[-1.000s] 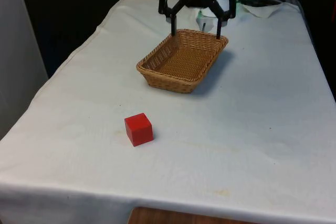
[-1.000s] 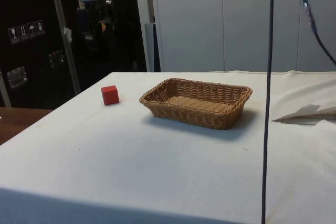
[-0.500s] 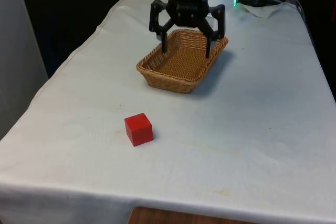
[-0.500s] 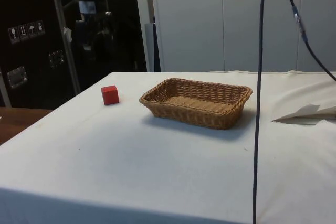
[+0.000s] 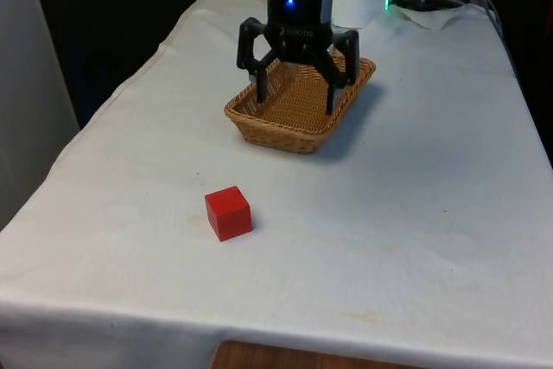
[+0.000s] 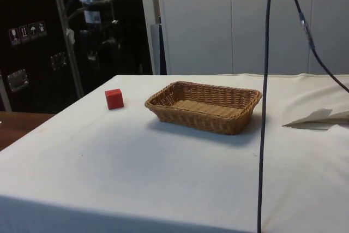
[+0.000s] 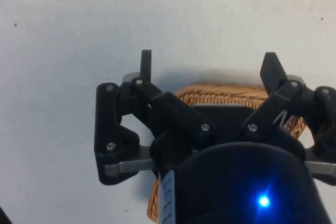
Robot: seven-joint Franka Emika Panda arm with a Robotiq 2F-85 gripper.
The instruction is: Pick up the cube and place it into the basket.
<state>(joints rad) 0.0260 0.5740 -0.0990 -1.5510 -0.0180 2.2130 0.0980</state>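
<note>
Over the last second the gripper [image 5: 295,99] has been dropping lower, so that it is now hanging above the cloth in front of the basket's near rim, while the cube [image 5: 228,212] and basket are staying exactly where they were. Its two fingers are spread wide apart and are carrying nothing; in the wrist view the gripper [image 7: 210,64] is showing the same wide gap, with bare cloth ahead of the fingertips and wicker beneath the palm.

From the gripper, the red cube is lying well ahead on the table [image 5: 415,213], a little toward the front view's left, standing apart from everything. In the side view the cube [image 6: 114,99] is sitting flat on the cloth, clear of the basket [image 6: 229,123].

It is looking like a small rigid block, probably light, with flat smooth faces and crisp edges. Closing the fingers on two opposite vertical faces, squared to them and low enough to catch the middle, is seeming the soundest hold; a corner-on approach could be letting it twist out.
</note>
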